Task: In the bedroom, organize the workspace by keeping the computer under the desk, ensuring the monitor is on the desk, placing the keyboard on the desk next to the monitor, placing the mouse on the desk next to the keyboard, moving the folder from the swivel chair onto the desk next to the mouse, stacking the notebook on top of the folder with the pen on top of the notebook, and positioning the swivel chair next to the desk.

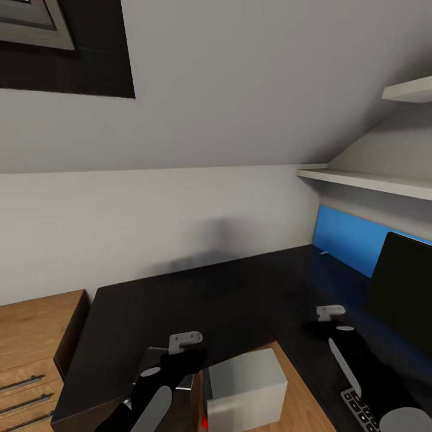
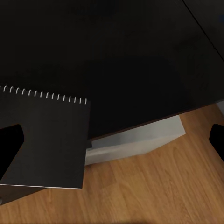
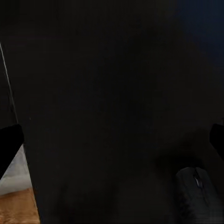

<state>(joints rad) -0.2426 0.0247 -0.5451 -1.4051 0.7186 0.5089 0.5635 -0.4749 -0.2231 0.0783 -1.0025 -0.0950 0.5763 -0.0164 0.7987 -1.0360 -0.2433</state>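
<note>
Left gripper (image 2: 114, 140) hangs wide open over the notebook (image 2: 44, 142) at the desk (image 1: 240, 288) edge; right gripper (image 3: 112, 140), apparently wide too, hovers near the mouse (image 3: 195, 193).

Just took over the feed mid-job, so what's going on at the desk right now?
The robot stands at the glossy black L-shaped desk, both arms out over it. The left hand hangs open above the dark grey spiral-bound notebook at the desk's edge, holding nothing. The right hand is open near the small black mouse. The light grey computer tower sits on the floor beside the desk; the black monitor is on the desk.

Grey sloped wall (image 1: 240, 90), oak floor (image 2: 154, 186)
</note>
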